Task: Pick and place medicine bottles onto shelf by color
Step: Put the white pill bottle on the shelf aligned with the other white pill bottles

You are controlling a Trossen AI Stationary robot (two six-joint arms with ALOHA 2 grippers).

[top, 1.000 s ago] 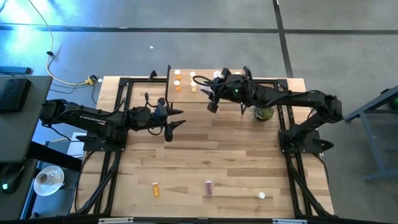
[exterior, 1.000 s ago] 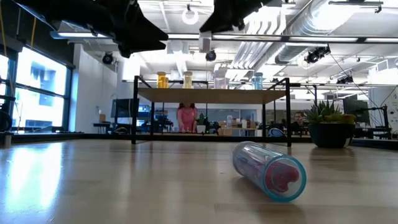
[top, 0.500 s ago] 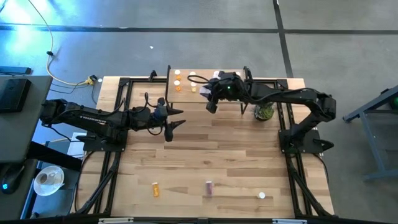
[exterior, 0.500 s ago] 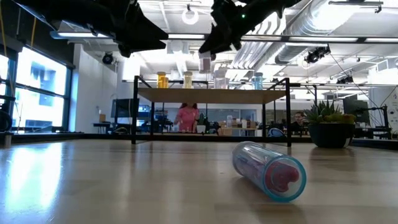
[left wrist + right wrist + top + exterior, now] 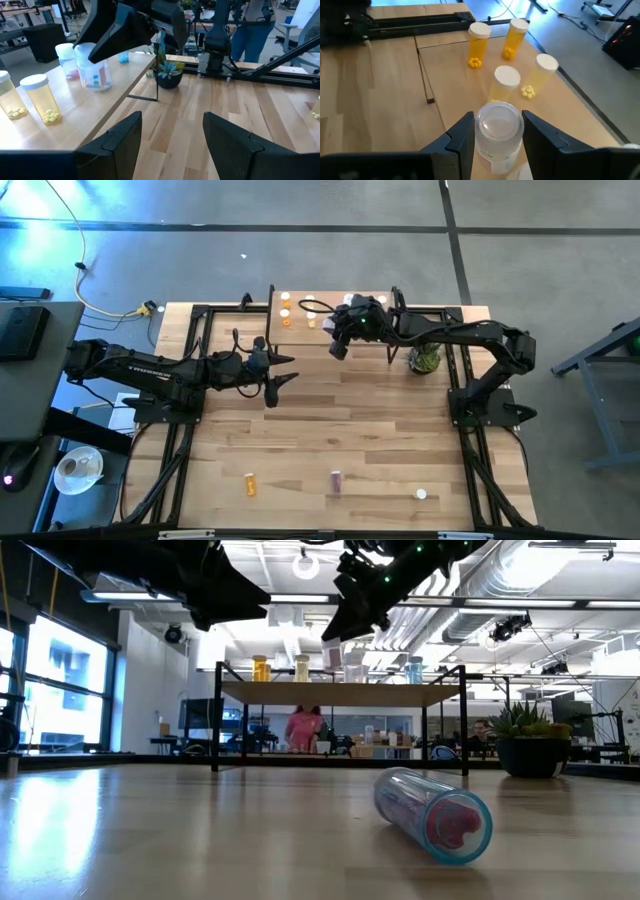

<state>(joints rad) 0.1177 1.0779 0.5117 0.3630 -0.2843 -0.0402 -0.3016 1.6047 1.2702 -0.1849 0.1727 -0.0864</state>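
Note:
My right gripper is shut on a pale, white-capped medicine bottle, which it holds over the shelf at the table's far side. The bottle also shows in the left wrist view, close above the shelf's wooden top. Several orange bottles stand upright on the shelf's left part, and pale ones stand farther right. My left gripper is open and empty, hovering left of centre, short of the shelf. Three bottles are on the table near its front edge: orange and purple ones lying, and a white-capped one upright. My right gripper pinches the pale bottle's upper sides, just under the white cap, between its two fingers. The fingers come slanting down from above and from the table's right. The bottle hangs about upright, cap up; whether its base touches the shelf top I cannot tell.
A small potted plant stands right of the shelf, under the right arm. In the low view one bottle lies on its side close to the camera. The wide plank table lies between the shelf and the front bottles. People show in the room behind.
My right gripper has lowered the pale bottle over the shelf, and has tipped. In the low view the bottle has come down from well above the shelf to just over its top.

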